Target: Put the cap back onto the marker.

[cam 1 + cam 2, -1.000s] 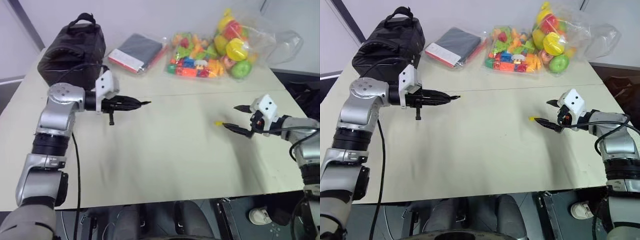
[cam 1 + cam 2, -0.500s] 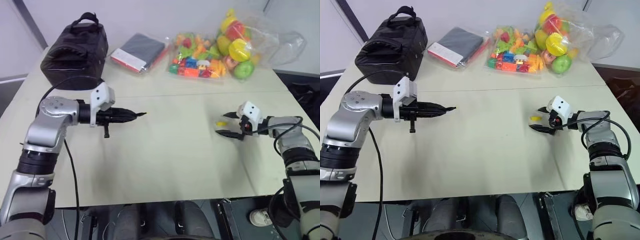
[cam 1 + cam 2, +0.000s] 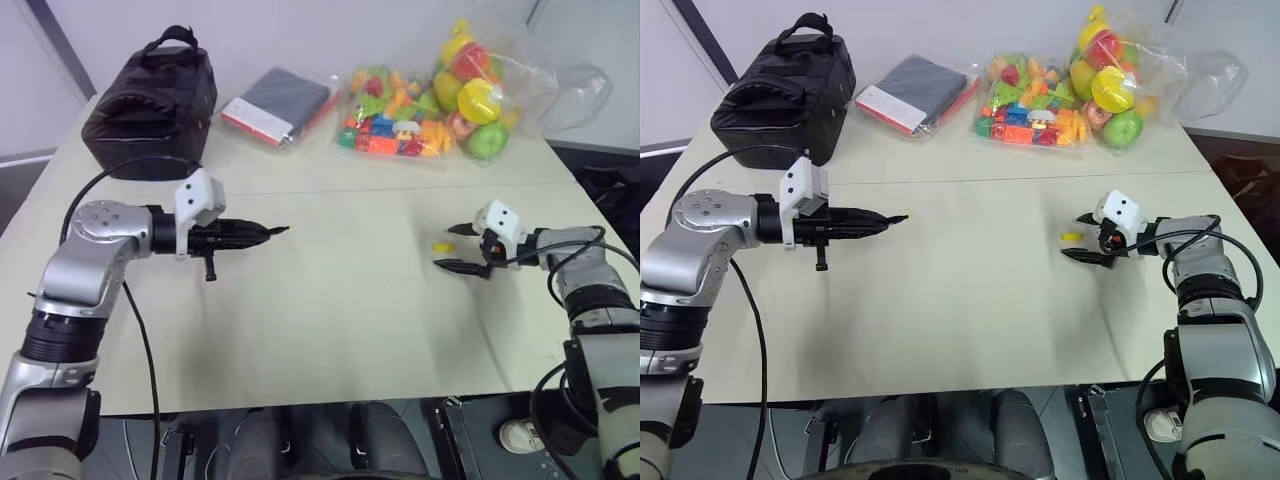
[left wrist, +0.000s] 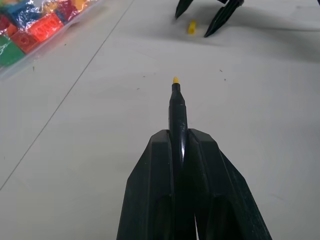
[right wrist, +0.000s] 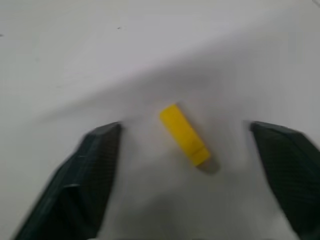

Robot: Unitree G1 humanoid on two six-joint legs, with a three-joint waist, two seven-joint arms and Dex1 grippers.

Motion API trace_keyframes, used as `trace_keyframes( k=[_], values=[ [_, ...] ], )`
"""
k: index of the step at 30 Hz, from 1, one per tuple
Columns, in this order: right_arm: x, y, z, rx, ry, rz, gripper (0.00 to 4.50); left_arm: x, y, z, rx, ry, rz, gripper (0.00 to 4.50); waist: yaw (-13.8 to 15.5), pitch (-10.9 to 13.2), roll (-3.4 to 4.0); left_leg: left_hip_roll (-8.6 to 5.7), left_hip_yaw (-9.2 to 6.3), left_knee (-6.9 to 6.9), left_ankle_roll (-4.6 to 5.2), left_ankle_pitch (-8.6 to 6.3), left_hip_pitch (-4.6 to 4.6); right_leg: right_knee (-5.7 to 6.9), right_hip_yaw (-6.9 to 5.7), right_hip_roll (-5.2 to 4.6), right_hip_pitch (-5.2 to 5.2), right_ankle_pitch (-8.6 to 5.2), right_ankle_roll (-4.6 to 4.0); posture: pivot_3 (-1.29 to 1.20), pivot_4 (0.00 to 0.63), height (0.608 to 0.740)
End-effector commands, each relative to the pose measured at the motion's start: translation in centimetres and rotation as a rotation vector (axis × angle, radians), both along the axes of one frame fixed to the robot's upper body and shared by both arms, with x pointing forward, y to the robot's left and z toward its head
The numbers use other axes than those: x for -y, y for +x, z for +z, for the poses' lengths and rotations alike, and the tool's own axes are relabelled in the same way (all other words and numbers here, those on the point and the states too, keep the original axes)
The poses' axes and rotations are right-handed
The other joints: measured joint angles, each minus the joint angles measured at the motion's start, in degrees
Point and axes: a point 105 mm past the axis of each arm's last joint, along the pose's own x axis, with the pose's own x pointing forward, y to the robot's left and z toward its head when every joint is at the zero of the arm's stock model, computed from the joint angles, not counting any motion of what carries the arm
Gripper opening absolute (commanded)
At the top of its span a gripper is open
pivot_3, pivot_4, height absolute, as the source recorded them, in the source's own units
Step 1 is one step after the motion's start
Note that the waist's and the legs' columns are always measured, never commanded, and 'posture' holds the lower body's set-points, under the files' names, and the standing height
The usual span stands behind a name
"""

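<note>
Marker [image 4: 177, 107]: I count one, pinched in the left gripper's [image 3: 262, 231] pressed-together jaws, held above the desk [image 3: 320, 300]. Its long axis runs along the jaws, and the yellow tip points across the desk toward the right gripper [image 3: 455, 247]. I count one cap [image 5: 184, 135], lying flat on the desk between the right jaws, which are spread on both sides and not touching it. My right wrist view shows that the cap lies oblique to the jaws; the head views give only a yellow spot. Behind stand one black bag [image 3: 150, 100] and two bags of toys [image 3: 395, 110].
</note>
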Motion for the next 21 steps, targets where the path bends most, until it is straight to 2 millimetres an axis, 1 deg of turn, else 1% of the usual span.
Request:
trace_keyframes(
  k=[1,2,4,5,14,15,21],
  values=[
    [1.01,-0.57,-0.54,-0.043,-0.021,-0.020,2.26,0.01,-0.31,1.16,0.048,-0.004,-0.005,0.00,0.0,0.0,0.00,0.00,0.00,0.01,0.00,0.00,0.00,0.00,0.00,0.00,0.01,0.00,0.00,0.00,0.150,0.740],
    [1.04,-0.64,-0.63,-0.050,-0.019,-0.021,1.83,0.03,-0.30,1.16,0.049,-0.004,-0.005,0.00,0.0,0.0,0.00,0.00,0.00,0.02,0.00,0.00,0.01,0.00,0.00,0.00,0.02,0.00,0.00,0.00,0.150,0.740],
    [1.13,-0.77,-0.79,-0.060,-0.020,-0.023,0.78,0.11,-0.31,1.16,0.051,-0.006,-0.005,0.00,0.0,0.0,0.00,0.00,0.00,0.04,0.00,0.00,0.01,0.01,0.00,0.00,0.03,0.00,0.00,0.00,0.150,0.740],
    [1.17,-0.83,-0.88,-0.064,-0.022,-0.023,0.32,0.15,-0.30,1.17,0.051,-0.007,-0.006,0.00,0.0,0.0,0.00,0.00,0.00,0.06,0.00,0.00,0.01,0.01,0.00,0.00,0.04,0.00,0.00,0.00,0.150,0.740],
    [1.19,-0.94,-0.97,-0.070,-0.016,-0.024,0.32,0.33,-0.21,1.00,0.052,-0.009,-0.005,0.00,0.0,0.0,0.00,0.01,-0.04,0.15,0.00,-0.01,0.01,0.03,-0.03,0.00,0.09,0.00,0.00,0.00,0.150,0.740],
    [1.11,-0.92,-0.95,-0.070,-0.014,-0.021,0.14,0.28,-0.23,0.94,0.051,-0.008,-0.004,0.00,0.0,0.0,0.00,0.01,-0.04,0.18,0.01,-0.01,0.01,0.04,-0.03,0.00,0.10,0.00,0.00,0.00,0.150,0.740],
    [0.97,-0.84,-0.63,-0.071,-0.011,-0.011,0.14,0.18,-0.27,0.85,0.051,-0.010,0.002,0.00,0.0,0.0,0.00,0.02,-0.07,0.26,0.02,-0.02,0.00,0.06,-0.04,0.00,0.13,0.00,0.00,0.00,0.150,0.740]
  ],
)
